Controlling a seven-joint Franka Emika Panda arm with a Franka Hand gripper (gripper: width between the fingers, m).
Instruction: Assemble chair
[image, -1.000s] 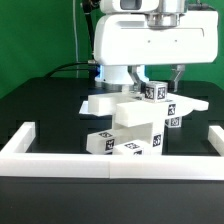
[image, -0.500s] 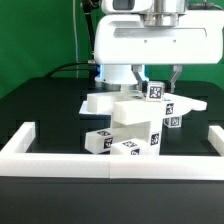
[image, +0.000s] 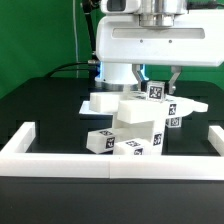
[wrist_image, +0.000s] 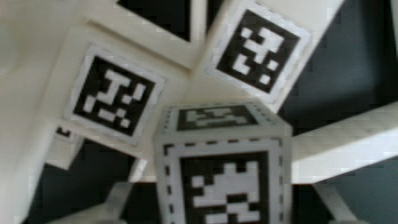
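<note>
The chair parts stand in a cluster at the table's middle. A white block (image: 135, 115) rests on tagged pieces (image: 125, 145), and flat white pieces stick out toward the exterior view's left (image: 100, 101) and right (image: 190, 104). My gripper (image: 156, 80) reaches down from above, with its fingers on either side of a tagged square post (image: 155, 91). In the wrist view the post (wrist_image: 222, 160) fills the gap between the fingers (wrist_image: 128, 190). Tagged white frame pieces (wrist_image: 116, 95) lie beyond it. The gripper is shut on the post.
A long white rail (image: 110, 162) borders the front of the workspace, with short side arms at the exterior view's left (image: 20, 138) and right (image: 212, 134). The robot's white base (image: 150, 45) stands behind the parts. The table is black and the backdrop is green.
The gripper has closed on the post. The other parts look almost unmoved.
</note>
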